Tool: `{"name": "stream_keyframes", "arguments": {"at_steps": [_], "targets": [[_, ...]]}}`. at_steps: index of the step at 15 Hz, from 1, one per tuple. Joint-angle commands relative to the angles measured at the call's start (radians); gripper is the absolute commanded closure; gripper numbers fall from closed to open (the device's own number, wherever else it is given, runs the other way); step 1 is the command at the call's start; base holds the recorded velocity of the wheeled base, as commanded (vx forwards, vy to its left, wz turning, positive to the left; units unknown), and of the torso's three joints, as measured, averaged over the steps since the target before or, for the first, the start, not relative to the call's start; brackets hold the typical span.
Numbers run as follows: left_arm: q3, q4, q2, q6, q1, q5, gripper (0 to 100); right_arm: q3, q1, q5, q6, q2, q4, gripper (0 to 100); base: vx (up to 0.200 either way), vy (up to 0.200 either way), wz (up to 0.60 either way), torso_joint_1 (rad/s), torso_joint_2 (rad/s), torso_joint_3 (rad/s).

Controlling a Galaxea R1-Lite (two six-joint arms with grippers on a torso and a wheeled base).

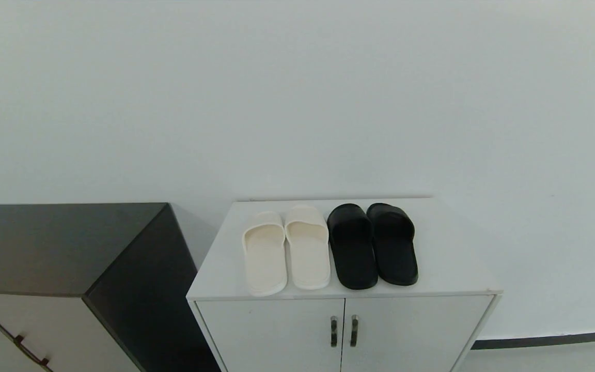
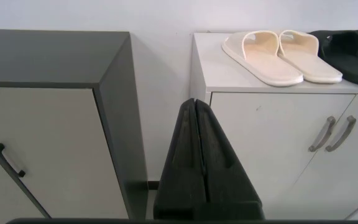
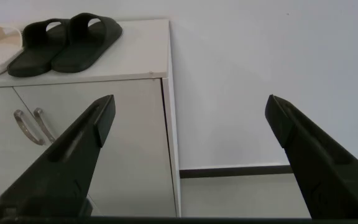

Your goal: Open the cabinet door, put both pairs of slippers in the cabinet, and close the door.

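Observation:
A white cabinet (image 1: 344, 330) stands against the wall with both doors shut, two metal handles (image 1: 343, 330) meeting at the middle. On its top lie a pair of cream slippers (image 1: 287, 250) on the left and a pair of black slippers (image 1: 372, 244) on the right, toes toward the wall. My left gripper (image 2: 196, 107) is shut and empty, low in front of the cabinet's left door (image 2: 272, 149). My right gripper (image 3: 190, 107) is open with nothing between its fingers, low beside the cabinet's right side, the black slippers (image 3: 64, 40) above it.
A dark grey cabinet (image 1: 70, 258) with pale door fronts and a black handle (image 1: 31, 352) stands close on the left of the white one, a narrow gap between them. A plain white wall (image 1: 297, 103) is behind. Open floor (image 1: 545, 359) lies to the right.

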State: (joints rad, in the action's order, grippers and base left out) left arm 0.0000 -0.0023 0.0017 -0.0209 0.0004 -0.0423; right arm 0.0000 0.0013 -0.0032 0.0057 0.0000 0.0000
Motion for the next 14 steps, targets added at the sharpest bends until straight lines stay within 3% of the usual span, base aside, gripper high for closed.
{"name": "stream_keyframes", "arguments": {"at_steps": [1,12,13,14], "targets": [[0.000,-0.001,0.000,-0.001,0.000,-0.001,100,0.000,0.000,0.000,0.000,0.000,0.000,0,0.000,0.000,0.00,0.000,0.00,0.000],[0.000,-0.001,0.000,0.001,0.001,0.004,100,0.000,0.006,0.002,-0.015,0.020,-0.005,0,0.000,0.000,0.00,0.000,0.00,0.000],[0.000,-0.001,0.000,0.001,0.001,0.012,100,-0.115,0.023,0.012,0.046,0.107,-0.023,0,0.000,0.000,0.00,0.000,0.00,0.000],[0.000,0.001,0.000,0.001,0.000,0.013,100,-0.313,0.040,0.019,0.250,0.258,-0.018,0,0.000,0.000,0.00,0.000,0.00,0.000]]}}
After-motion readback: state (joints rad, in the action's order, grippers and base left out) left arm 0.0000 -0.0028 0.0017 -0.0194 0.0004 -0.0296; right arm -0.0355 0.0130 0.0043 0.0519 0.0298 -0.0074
